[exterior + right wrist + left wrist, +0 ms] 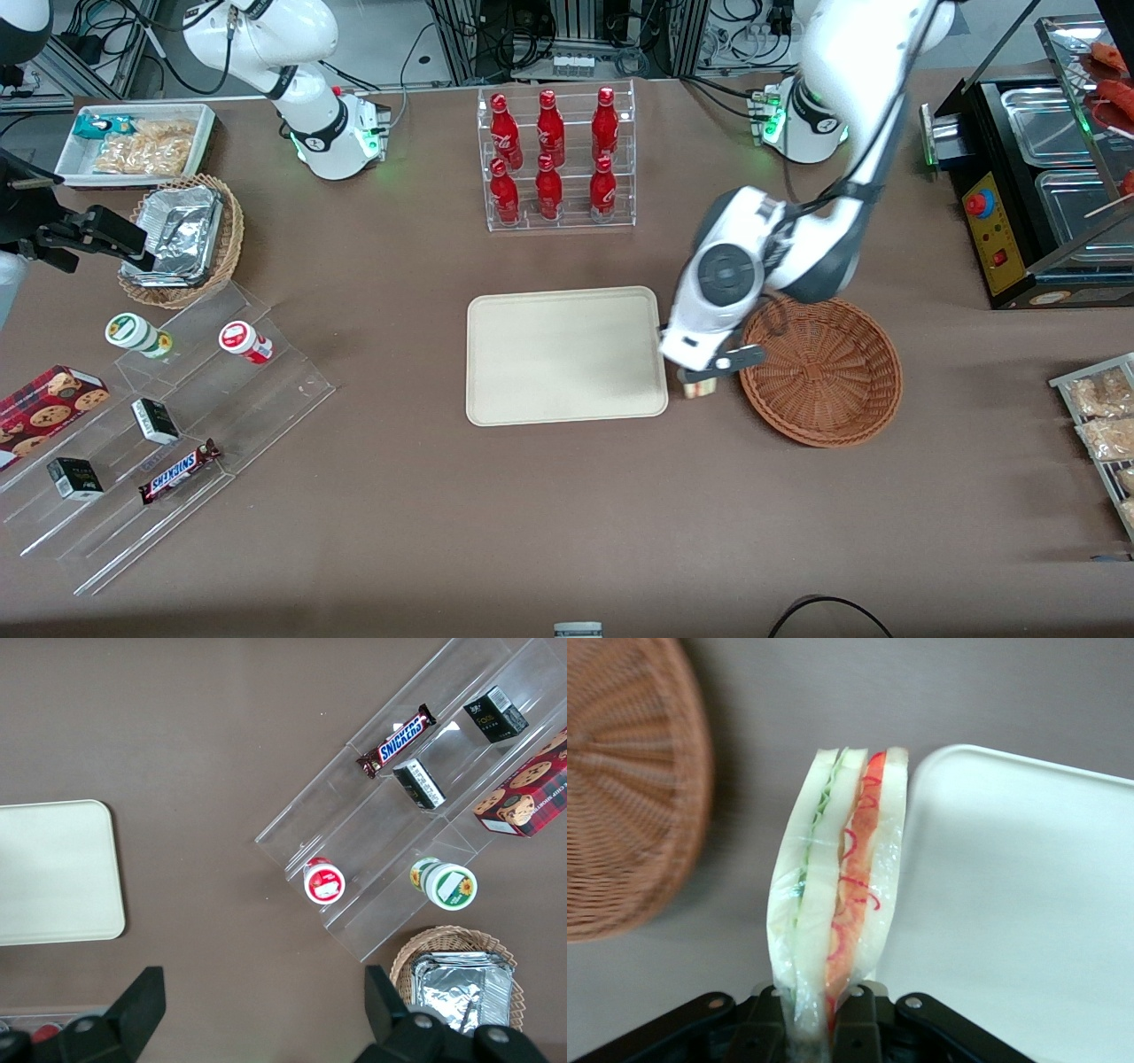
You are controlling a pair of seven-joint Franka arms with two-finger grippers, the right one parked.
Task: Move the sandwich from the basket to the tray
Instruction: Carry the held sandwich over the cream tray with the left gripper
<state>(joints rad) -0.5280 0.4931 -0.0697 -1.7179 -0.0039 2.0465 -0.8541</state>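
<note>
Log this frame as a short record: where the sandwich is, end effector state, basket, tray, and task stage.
sandwich: held in the end effector, over the table between basket and tray
end effector: shut on the sandwich, beside the tray's edge
basket: empty
tray: bare, nothing on it
stage: sandwich out of basket, not yet on tray

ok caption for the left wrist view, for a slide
Gripper holds the wrapped sandwich between basket and tray.

Wrapped sandwich (837, 881) between basket (824, 372), tray (567, 354)
</note>
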